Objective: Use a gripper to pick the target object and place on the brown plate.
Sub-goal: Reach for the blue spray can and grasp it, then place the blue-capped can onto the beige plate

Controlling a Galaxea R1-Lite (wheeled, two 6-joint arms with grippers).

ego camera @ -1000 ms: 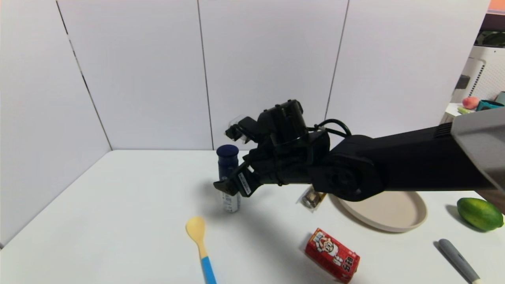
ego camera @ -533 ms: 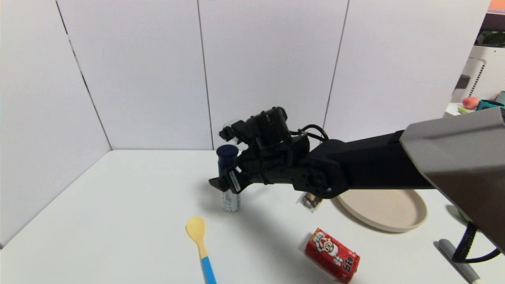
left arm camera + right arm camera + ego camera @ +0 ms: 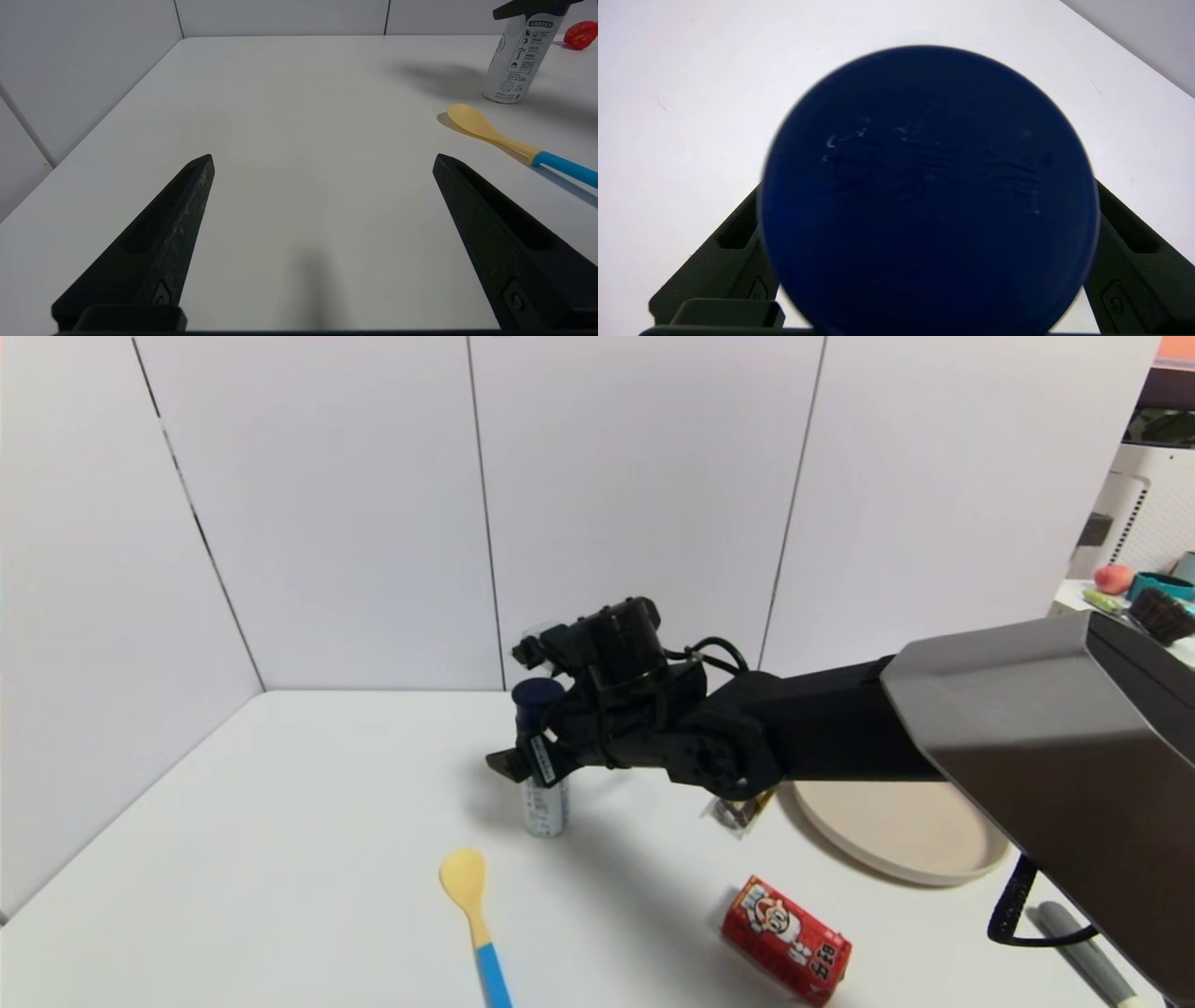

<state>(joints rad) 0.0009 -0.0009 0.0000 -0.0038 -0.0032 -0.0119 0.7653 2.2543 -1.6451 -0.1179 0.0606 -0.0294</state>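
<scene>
Near the far edge of the worktop, about midway along it, the target object (image 3: 543,761) stands upright, with the right gripper (image 3: 523,763) around its middle.

The main danger, as I judge it, is tipping. The bottle is tall and slim, and the claw comes from the side, so one finger touching first could push it over. A grip that is too high, on the navy part, could also let the bottle swing when it is lifted. On the way to the brown plate (image 3: 971,868), toward the right edge, the small wrapped jar (image 3: 738,810) lies near the path and could be knocked.

In the right wrist view the navy cap fills the space between the two fingers (image 3: 733,242), which are spread wide, one on each side. I cannot tell if they touch the bottle yet; it seems not gripped.

The left gripper (image 3: 322,163) is idle above the near left part of the worktop, wide apart and holding nothing.
</scene>
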